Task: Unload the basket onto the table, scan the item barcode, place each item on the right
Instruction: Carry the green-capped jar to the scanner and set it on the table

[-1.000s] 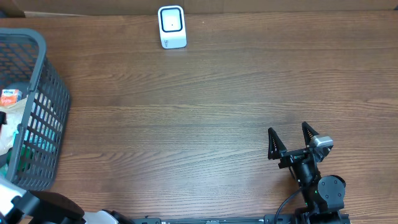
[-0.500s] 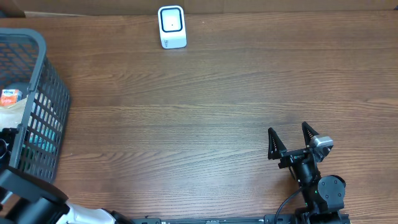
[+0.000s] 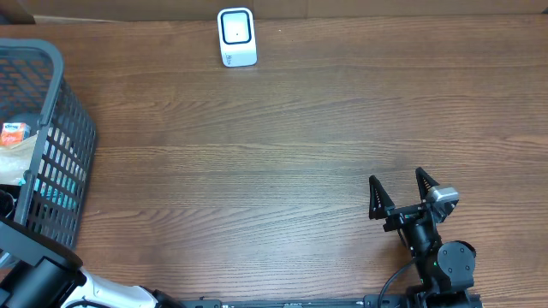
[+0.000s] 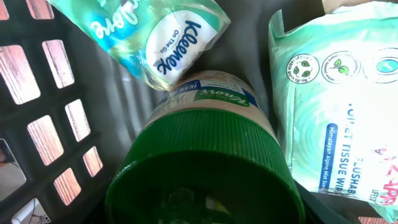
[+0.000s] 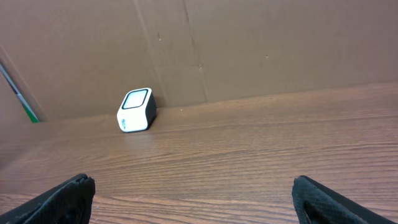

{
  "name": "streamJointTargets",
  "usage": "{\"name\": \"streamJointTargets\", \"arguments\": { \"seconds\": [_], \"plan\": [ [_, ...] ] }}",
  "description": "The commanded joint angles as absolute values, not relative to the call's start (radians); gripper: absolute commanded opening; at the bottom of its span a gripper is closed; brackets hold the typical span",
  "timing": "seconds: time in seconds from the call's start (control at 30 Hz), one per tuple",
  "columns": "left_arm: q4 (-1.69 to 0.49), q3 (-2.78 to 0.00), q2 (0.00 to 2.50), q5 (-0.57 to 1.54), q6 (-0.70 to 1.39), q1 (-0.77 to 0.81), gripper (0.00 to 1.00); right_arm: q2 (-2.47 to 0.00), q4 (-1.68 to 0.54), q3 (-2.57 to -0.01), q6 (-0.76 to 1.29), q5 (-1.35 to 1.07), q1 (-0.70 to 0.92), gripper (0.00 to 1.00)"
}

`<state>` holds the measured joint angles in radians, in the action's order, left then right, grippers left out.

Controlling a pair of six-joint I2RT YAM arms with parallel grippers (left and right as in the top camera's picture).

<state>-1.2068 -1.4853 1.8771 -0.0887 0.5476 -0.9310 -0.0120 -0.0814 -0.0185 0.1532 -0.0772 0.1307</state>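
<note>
Left arm: shifted further into basket, above green-lidded jar. Left tool: hidden, state cannot be told. Right tool: apart, idle. Scanner: unused; pickup and scan outstanding.

Right arm folded at my near edge; right gripper jaws spread wide, pointing away. Left arm reaches far left; I cannot see its jaws.

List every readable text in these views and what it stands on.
"Kleenex", "On The Go": tissue pack.
"Knorr": green-lidded jar.
"Himalayan Alpine Mist", "TISSUE": pale green pack.
Too small to read: print on the orange packet and the scanner.
</note>
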Motion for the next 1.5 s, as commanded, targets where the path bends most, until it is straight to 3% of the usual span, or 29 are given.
{"name": "streamJointTargets", "arguments": {
  "seconds": [0.0, 0.23, 0.37, 0.53, 0.67, 1.07, 1.3, 1.47],
  "plan": [
    [-1.219, -1.5, 1.889, -0.084, 0.546, -0.918, 0.33, -0.003, -0.077, -0.008, 0.149, -0.068, 0.126, 1.0],
    [-1.382, -1.743, 1.888, -0.05, 0.538, -0.892, 0.31, -0.003, -0.077, -0.008, 0.149, -0.068, 0.126, 1.0],
    [-1.57, -2.115, 1.888, -0.019, 0.516, -0.846, 0.3, -0.003, -0.077, -0.008, 0.149, -0.069, 0.126, 1.0],
    [-1.69, -2.509, 1.882, 0.099, 0.413, -0.76, 0.34, -0.003, -0.077, -0.008, 0.149, -0.068, 0.126, 1.0],
    [-1.689, -2.637, 1.81, 0.201, 0.362, -0.624, 0.39, -0.003, -0.077, -0.008, 0.149, -0.069, 0.126, 1.0],
    [-1.689, -2.555, 1.74, 0.154, 0.378, -0.053, 0.36, -0.003, -0.077, -0.008, 0.149, -0.068, 0.126, 1.0],
    [-1.599, -2.121, 1.761, 0.041, 0.453, 0.256, 0.36, -0.003, -0.077, -0.008, 0.149, -0.069, 0.126, 1.0],
    [-1.447, -1.892, 1.792, 0.044, 0.483, 0.34, 0.36, -0.003, -0.077, -0.008, 0.149, -0.068, 0.126, 1.0]
  ]
}}
